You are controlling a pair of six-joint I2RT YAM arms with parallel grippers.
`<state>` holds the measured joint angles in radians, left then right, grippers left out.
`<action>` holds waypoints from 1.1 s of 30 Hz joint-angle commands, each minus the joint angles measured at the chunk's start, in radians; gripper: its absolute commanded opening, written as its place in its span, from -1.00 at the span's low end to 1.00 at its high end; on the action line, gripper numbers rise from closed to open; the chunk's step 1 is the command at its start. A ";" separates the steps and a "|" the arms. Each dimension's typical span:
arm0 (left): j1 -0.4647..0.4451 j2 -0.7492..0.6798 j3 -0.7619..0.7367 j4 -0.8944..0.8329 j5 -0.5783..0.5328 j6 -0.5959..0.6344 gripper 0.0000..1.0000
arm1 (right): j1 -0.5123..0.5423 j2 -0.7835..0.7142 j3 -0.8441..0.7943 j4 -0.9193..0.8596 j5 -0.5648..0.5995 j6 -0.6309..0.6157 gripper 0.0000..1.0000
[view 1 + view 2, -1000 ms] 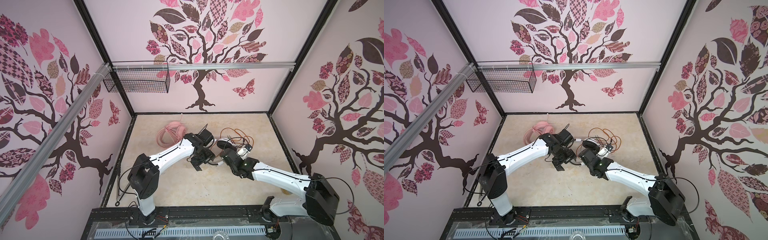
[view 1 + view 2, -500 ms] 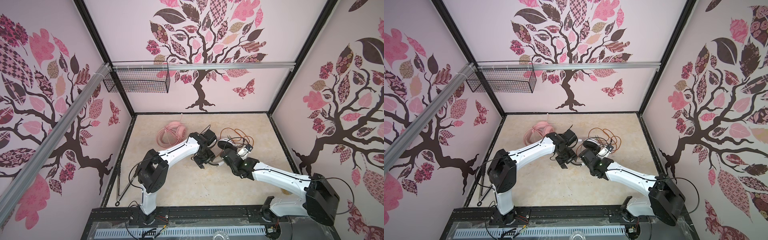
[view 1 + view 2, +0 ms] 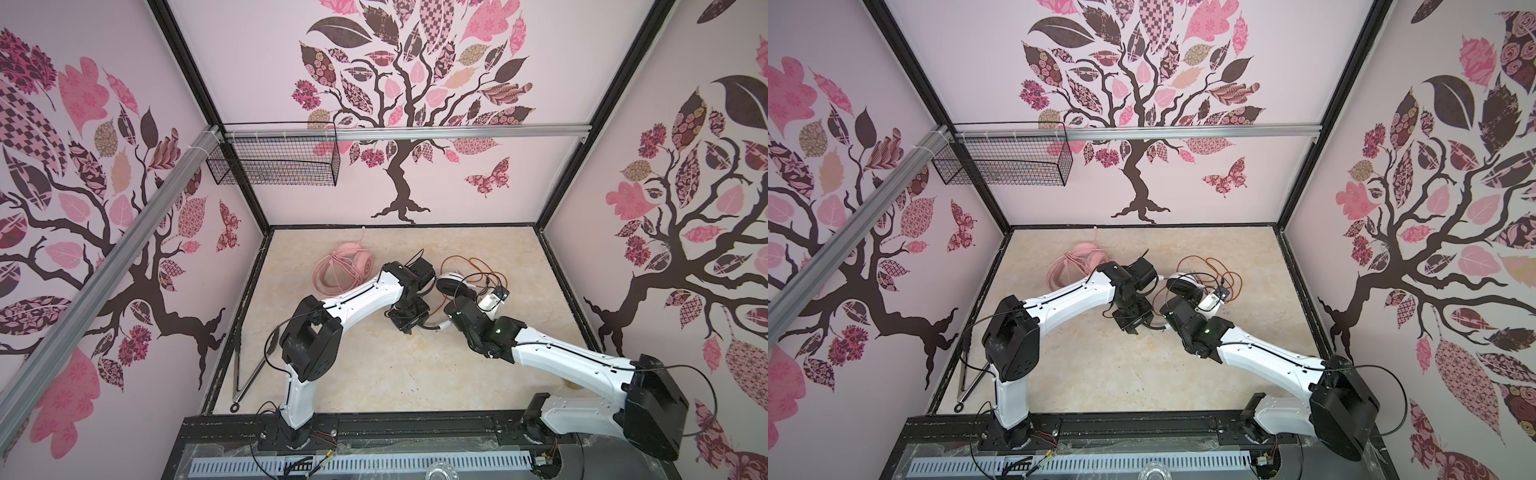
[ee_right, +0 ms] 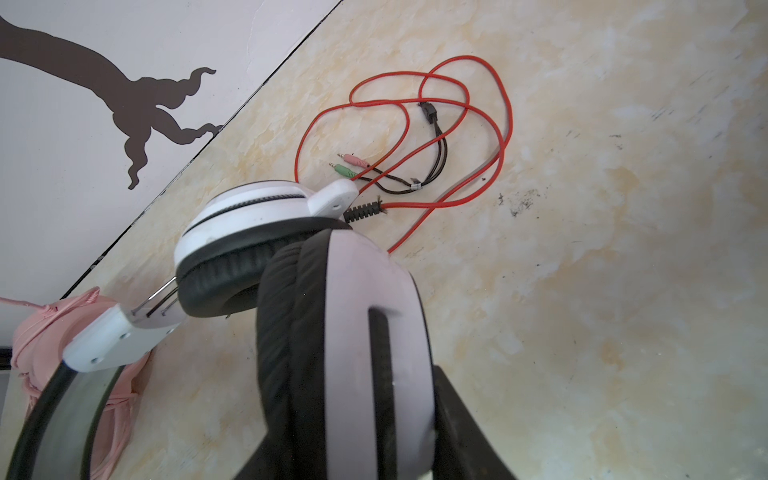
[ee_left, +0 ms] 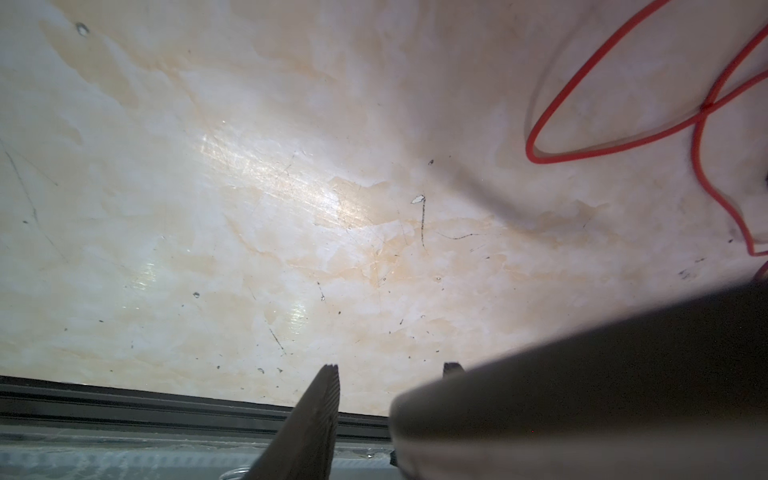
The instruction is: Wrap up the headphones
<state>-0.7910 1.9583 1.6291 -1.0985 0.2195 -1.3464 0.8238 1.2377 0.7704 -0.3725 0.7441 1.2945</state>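
Snugly, tree-printed walls (image 3: 457, 187) enclose the scuffed marbled tabletop (image 3: 374, 374)

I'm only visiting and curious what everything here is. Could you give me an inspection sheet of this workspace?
Surface: marbled tabletop, scuffed.
Job's things: pink headset lies far left; white-and-black headset held near the middle.
Clutter: metal tongs by the left edge.
Grippers: right gripper shut on white-and-black headset; left gripper jaws apart, hold unclear.
Cables: orange-red cable loose in loops; pink cable coiled.
Surroundings: tree-decal walls, wire basket.
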 commanded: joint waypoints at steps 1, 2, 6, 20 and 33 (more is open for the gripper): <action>0.003 0.022 0.037 -0.030 -0.014 0.024 -0.35 | 0.005 -0.041 -0.005 0.054 0.049 -0.007 -0.22; 0.002 0.023 0.040 -0.032 -0.016 0.024 -0.46 | 0.005 -0.043 -0.007 0.057 0.046 -0.011 -0.22; 0.010 0.034 0.038 -0.038 0.002 0.040 -1.00 | 0.005 -0.054 -0.019 0.077 0.033 -0.019 -0.21; 0.148 -0.147 -0.148 0.050 0.031 0.230 -1.00 | -0.216 -0.341 -0.173 0.204 -0.389 -0.446 0.62; 0.248 -0.372 -0.198 -0.155 -0.132 0.763 -1.00 | -0.435 -0.502 -0.197 0.051 -0.827 -0.673 0.64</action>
<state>-0.5411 1.6356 1.4277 -1.1809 0.1608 -0.7704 0.3912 0.7128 0.5655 -0.2836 0.0463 0.6704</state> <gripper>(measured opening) 0.068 0.821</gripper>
